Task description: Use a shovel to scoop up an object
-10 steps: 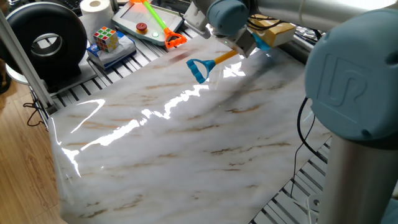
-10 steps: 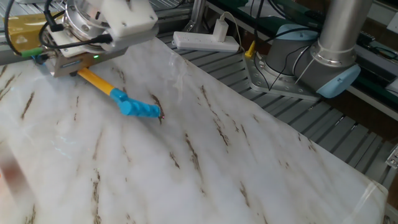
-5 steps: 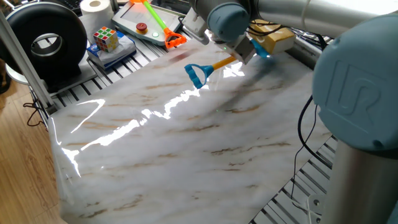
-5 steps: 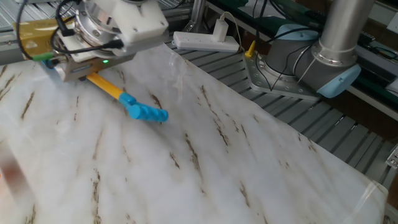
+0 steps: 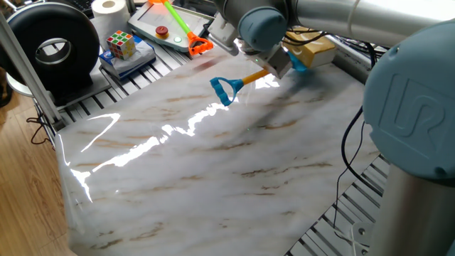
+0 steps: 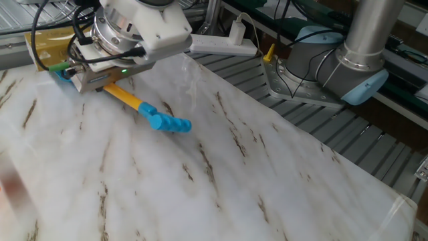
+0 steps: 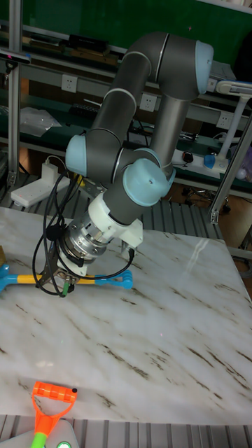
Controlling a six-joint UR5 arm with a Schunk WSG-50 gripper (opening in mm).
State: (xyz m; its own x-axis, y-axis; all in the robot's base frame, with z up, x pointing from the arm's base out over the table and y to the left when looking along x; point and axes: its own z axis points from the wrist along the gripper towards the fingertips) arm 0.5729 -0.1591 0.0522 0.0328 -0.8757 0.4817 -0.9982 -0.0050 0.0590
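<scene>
My gripper [image 5: 276, 64] is shut on the orange-yellow shaft of the shovel [image 5: 245, 75]. The shovel's blue loop end [image 5: 222, 89] points out over the marble table, just above its top. Its light-blue blade [image 5: 298, 62] sits at the tan-yellow block, the object [image 5: 313, 48], at the table's far edge; the frames do not show whether the block rests on the blade. In the other fixed view the gripper [image 6: 93, 80] partly covers the block [image 6: 48, 48], and the shovel [image 6: 128, 100] runs down to the right. The tall view shows the gripper [image 7: 59, 280] around the shovel [image 7: 105, 281].
A green-shafted toy tool with an orange head [image 5: 189, 34] lies on a tray beyond the table, next to a puzzle cube [image 5: 121, 44] and a black round device [image 5: 53, 46]. A white power strip [image 6: 221, 45] and the arm's base [image 6: 354, 63] stand off the table's side.
The gripper has carried the shovel along its own length, loop end first, further out over the table. The block has shifted the same way with the blade.
</scene>
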